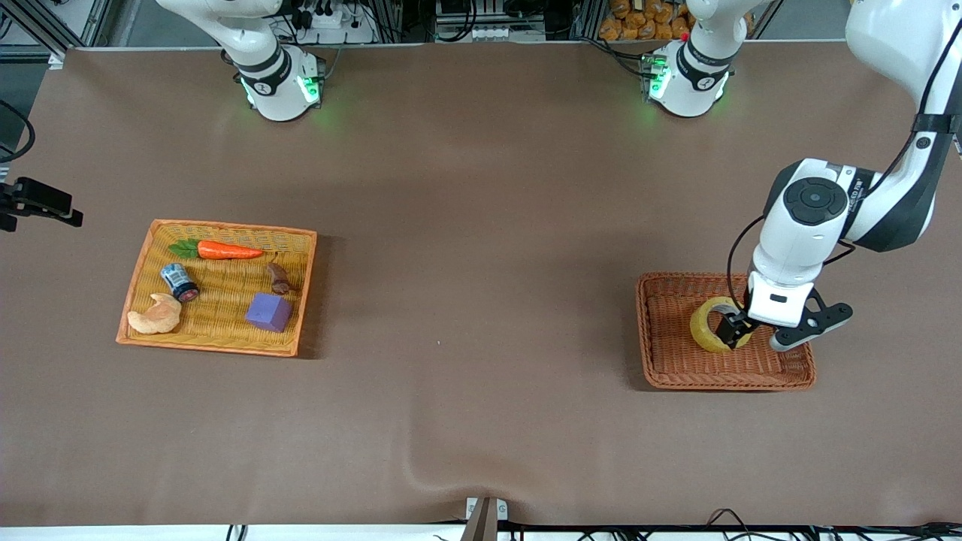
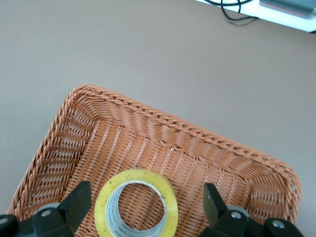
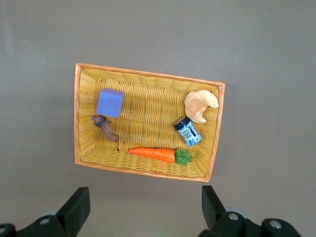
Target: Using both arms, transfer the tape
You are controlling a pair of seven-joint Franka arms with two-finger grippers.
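Note:
The tape (image 1: pixel 706 324), a yellowish ring with a grey-white core, lies in the brown wicker basket (image 1: pixel 721 376) toward the left arm's end of the table. My left gripper (image 1: pixel 740 324) is low over the basket, open. In the left wrist view its fingers (image 2: pixel 79 197) stand apart on either side of the tape (image 2: pixel 136 175) without gripping it. My right gripper (image 3: pixel 144 197) is open and empty, high over the yellow tray (image 3: pixel 148 74). The right hand is at the far left edge of the front view.
The yellow wicker tray (image 1: pixel 218 346) toward the right arm's end holds a carrot (image 1: pixel 225 250), a blue-labelled jar (image 1: pixel 179 282), a croissant (image 1: pixel 155 315), a purple cube (image 1: pixel 269 311) and a small brown piece (image 1: pixel 279 279). Brown table between tray and basket.

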